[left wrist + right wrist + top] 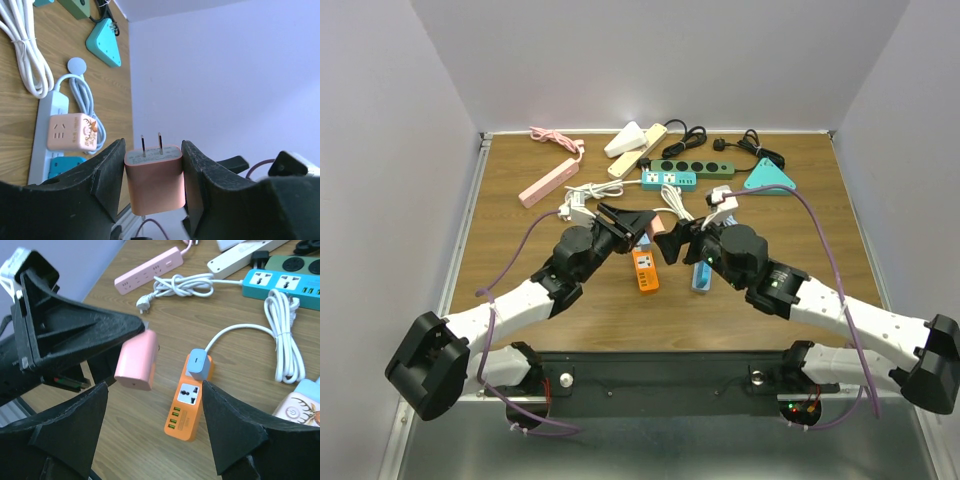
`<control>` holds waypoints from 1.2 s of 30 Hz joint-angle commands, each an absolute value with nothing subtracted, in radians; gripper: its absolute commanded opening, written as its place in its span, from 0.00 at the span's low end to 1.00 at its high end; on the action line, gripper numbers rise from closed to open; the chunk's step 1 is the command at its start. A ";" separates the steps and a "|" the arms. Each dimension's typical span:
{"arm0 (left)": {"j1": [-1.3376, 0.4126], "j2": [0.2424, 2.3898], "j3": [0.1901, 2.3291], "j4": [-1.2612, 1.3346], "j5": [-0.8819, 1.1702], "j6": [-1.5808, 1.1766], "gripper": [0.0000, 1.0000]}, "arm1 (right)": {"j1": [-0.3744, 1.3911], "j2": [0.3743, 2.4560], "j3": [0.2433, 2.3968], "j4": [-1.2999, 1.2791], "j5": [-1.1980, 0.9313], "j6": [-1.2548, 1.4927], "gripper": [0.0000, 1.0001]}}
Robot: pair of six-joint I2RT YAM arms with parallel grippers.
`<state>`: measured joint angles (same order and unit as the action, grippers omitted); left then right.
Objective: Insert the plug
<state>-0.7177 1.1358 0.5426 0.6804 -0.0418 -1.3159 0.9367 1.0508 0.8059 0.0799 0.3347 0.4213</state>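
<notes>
Plug (152,182) was pinched in the left hand (152,146), prongs pointing sideways across its fingers. The right hand (154,386) stood spread just in front, holding nothing. Probably the prongs needed squaring over a socket of the orange strip (186,410) below before pressing.

Wooden table (500,220), power strips (668,180), coiled cables (582,195)

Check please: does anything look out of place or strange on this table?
Nothing is spilled or broken. One oddity: the pink two-prong plastic plug, gripped in the left pincer, hangs above the wooden table with its prongs pointing sideways, not down toward any socket.
</notes>
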 commanded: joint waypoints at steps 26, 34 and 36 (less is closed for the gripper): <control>-0.808 1.117 0.515 0.868 -0.150 -1.480 0.00 | 0.986 1.135 0.828 0.324 0.454 0.295 0.48; -0.810 1.124 0.515 0.880 -0.143 -1.485 0.00 | 0.986 1.134 0.830 0.340 0.453 0.285 0.50; -0.811 1.126 0.514 0.881 -0.143 -1.483 0.00 | 0.986 1.132 0.825 0.351 0.453 0.282 0.50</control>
<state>-0.8013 1.1358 0.5293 0.8047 -0.1490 -1.4784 0.9844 1.1534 0.8059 0.2634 0.4110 0.3050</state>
